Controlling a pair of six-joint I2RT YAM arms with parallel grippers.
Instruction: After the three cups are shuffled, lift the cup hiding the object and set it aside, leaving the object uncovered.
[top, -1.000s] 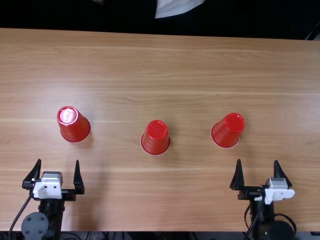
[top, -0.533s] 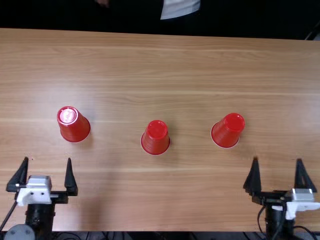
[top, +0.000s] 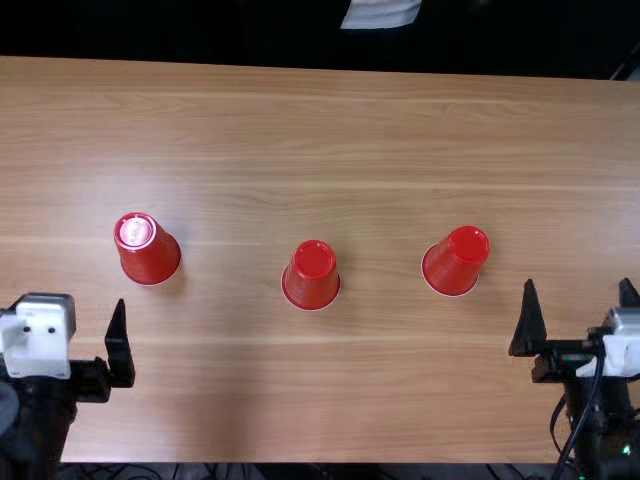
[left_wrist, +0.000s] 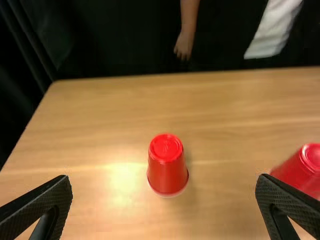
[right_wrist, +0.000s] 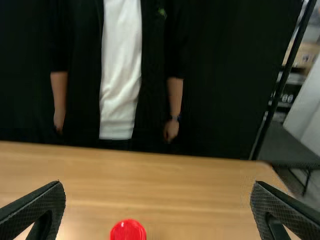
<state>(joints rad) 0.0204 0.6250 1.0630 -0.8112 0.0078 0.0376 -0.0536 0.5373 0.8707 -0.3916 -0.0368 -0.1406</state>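
Now, cups: left cup (top: 147, 250), middle cup (top: 311, 275) and right cup (top: 455, 262) are standing upside down in a row on the counter (top: 320, 130), well apart.
Object: the object is staying hidden; which cup is covering it cannot be told.
Left claw (left_wrist: 162, 179): gaping wide, holding nothing, high above the counter.
Right claw (top: 577, 300): gaping wide, holding nothing, high above the counter.
Handling: the cups are probably going to feel light, thin and springy, buckling under a hard squeeze. Pinching gently across the tapered wall, towards the stiffer closed top, is looking safest.
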